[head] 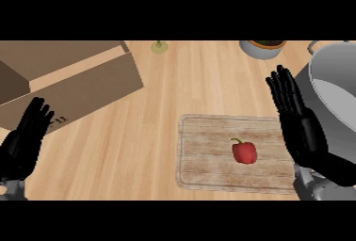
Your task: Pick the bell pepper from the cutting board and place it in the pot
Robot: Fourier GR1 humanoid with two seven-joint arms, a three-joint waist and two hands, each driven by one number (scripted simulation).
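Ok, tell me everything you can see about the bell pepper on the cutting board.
The bell pepper is small, red and glossy, with a short curved green stem pointing up and to the view's left. It looks whole and uncut. It lies on the pale wooden cutting board, right of the board's middle, touching only the board. The right hand is open just to its right and does not touch it.

Red pepper on pale wood, black hands, grey pot.

The bell pepper (244,152) is bright red with a green stem; the cutting board (208,141) under it is washed-out greyish wood with streaky grain. The desk (195,80) is light honey-coloured planks. Both the left robot hand (24,136) and the right robot hand (299,122) are black. The pot (334,89) is plain grey. The cardboard box (76,80) is brown.
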